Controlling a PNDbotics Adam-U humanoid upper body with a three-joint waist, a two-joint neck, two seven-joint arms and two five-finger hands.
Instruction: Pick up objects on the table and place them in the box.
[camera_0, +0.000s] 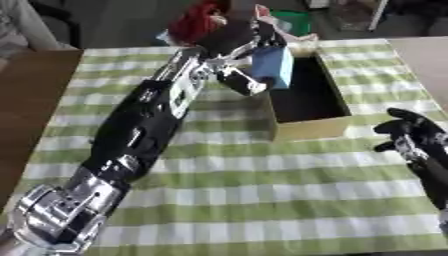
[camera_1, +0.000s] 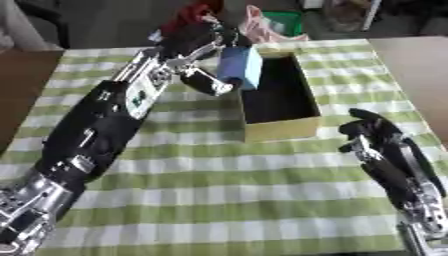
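Note:
My left hand (camera_0: 234, 42) reaches across the table and holds a blue block (camera_0: 273, 66) between thumb and fingers, just over the left rim of the open cardboard box (camera_0: 308, 126). The block hangs tilted, not yet inside the box's opening. The box interior looks dark; I cannot tell what lies in it. A red object (camera_0: 194, 22) shows behind the left hand at the table's far edge. My right hand (camera_1: 372, 131) hovers at the lower right, to the right of the box, fingers relaxed and holding nothing.
The table carries a green and white checked cloth (camera_0: 262, 200). A pink and white item (camera_1: 262, 25) and a green thing (camera_0: 293, 21) lie beyond the box at the far edge. Bare brown tabletop (camera_0: 35, 95) shows at the left.

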